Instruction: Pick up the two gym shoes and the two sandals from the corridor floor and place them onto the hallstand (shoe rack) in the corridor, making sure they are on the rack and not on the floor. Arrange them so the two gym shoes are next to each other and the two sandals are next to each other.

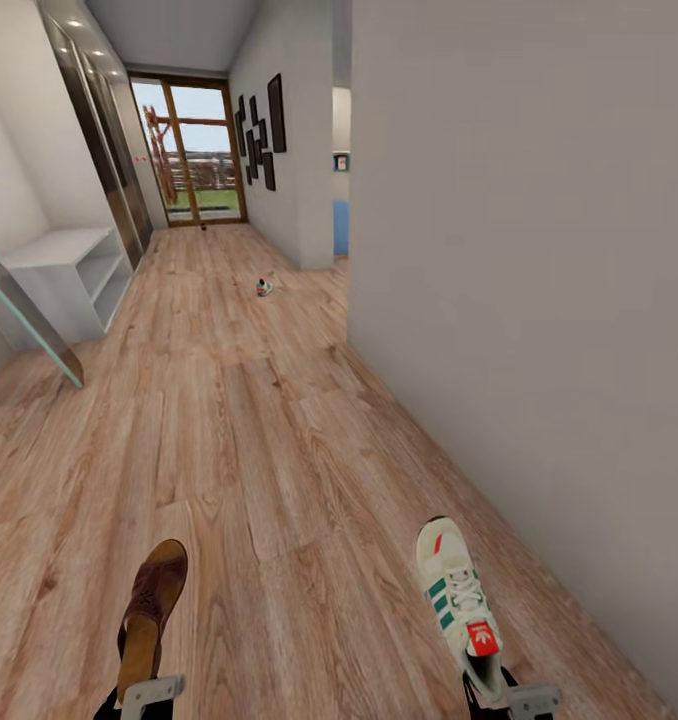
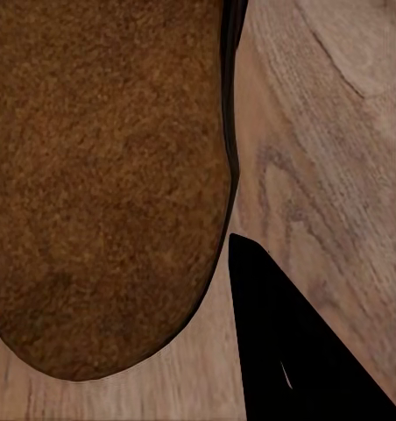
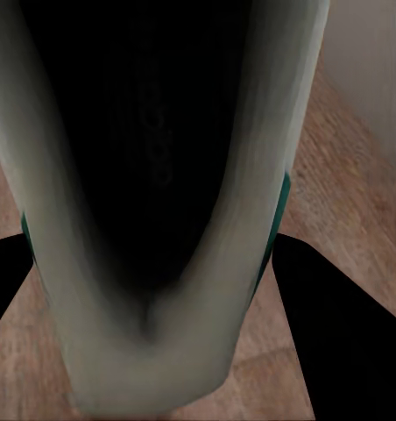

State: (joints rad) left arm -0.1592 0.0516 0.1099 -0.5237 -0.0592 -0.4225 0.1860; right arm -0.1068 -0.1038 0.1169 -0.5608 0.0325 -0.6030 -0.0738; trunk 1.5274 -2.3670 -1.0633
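While you carry a shoe in each arm down the corridor floor [image 1: 239, 420], your job in this step, as I judge it, is to bring both safely to the hallstand, so steer the base slowly and keep the arms steady. A pale bench with open shelf rows [image 1: 74, 272] stands on the left, against the wall; I cannot tell from here whether it is the rack you want, so check for staggered wall shelves above it before you commit. Leave room on your right, where the grey wall [image 1: 539, 300] runs close beside the sneaker. Plan the placement now: each shoe needs space beside it for its partner.

Your left gripper [image 1: 147, 694] is closed on the heel end of a brown sandal [image 1: 151, 610], whose toe points away from you; in the left wrist view the brown sole [image 2: 102, 184] sits right against the camera with one dark finger [image 2: 290, 351] beside it. Your right gripper [image 1: 514, 698] is clamped on the heel of a white gym shoe [image 1: 457, 600] with green stripes and a red tongue label; the right wrist view looks down into the shoe's dark opening [image 3: 154, 149], with the fingers [image 3: 338, 333] pressed against its sides. Both grips are at the very end of the shoes, so a sudden turn could swing them loose.

Farther down the corridor, a second gym shoe [image 1: 265, 287] lies on the floor near the wall's corner, waiting for a later trip
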